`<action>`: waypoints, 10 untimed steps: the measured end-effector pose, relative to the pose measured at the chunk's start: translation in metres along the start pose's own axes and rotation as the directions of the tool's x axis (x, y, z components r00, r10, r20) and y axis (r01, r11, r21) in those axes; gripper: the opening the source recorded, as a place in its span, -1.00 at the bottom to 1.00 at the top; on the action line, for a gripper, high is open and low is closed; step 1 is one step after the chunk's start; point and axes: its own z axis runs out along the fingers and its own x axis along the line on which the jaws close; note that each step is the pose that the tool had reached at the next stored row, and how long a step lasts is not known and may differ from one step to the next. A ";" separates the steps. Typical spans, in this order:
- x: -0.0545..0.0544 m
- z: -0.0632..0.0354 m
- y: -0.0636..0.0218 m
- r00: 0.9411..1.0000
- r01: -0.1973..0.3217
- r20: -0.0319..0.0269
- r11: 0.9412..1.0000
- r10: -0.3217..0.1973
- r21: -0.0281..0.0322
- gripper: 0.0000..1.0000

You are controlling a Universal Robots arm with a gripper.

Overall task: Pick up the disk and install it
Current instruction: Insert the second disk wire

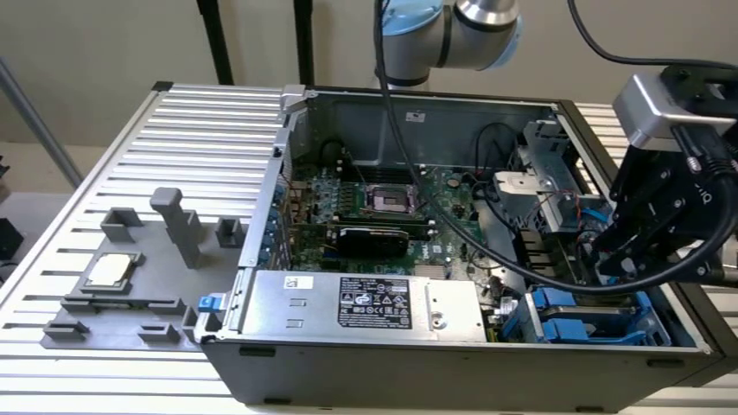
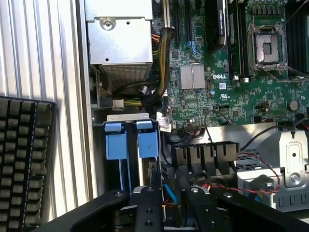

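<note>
Arm pose: the arm (image 1: 450,35) comes down from behind the computer case (image 1: 461,372) and goes out of the picture at the top. Its black cable (image 1: 461,233) makes a loop across the open case to the wrist.
Gripper place: the gripper (image 1: 606,259) (image 2: 170,203) hangs low over the case at the exterior view's right, just above the drive bay (image 1: 658,324), and it points down into it.
Jaws: they are part open, but I cannot tell if they hold something. In the exterior view the black gripper body covers them, and in the wrist view they show at the bottom edge with a small gap between them.
The disk: the disk (image 2: 147,138) (image 1: 565,298) stands in the drive bay. Only its blue carrier end shows; the metal body is hidden inside the bay.
Second blue carrier: the second blue carrier (image 2: 116,140) sits just beside it in the same bay.
Hard to make out: between the gripper and the bay there are red and black wires (image 2: 251,176) and a small blue piece (image 2: 168,193). I cannot tell what the blue piece is.
Other parts: the green motherboard (image 1: 381,199) lies in the middle of the case. The grey power supply (image 1: 369,303) lies along the near wall.
Outside the case: a small silver chip (image 1: 110,270) lies on a grey fixture (image 1: 138,303) on the slatted table (image 1: 207,121). A black keyboard (image 2: 24,164) is partly cut off in the wrist view.
</note>
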 end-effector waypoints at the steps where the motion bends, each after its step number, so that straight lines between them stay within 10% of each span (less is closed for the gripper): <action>1: -0.002 -0.0002 -0.0015 1.000 0.000 0.000 1.000 0.000 0.000 -0.47; 6: -0.010 -0.0009 -0.0087 1.000 0.000 -0.002 1.000 0.000 0.000 -0.34; 10: -0.014 -0.0010 -0.0166 1.000 -0.001 -0.024 1.000 0.001 0.000 -0.34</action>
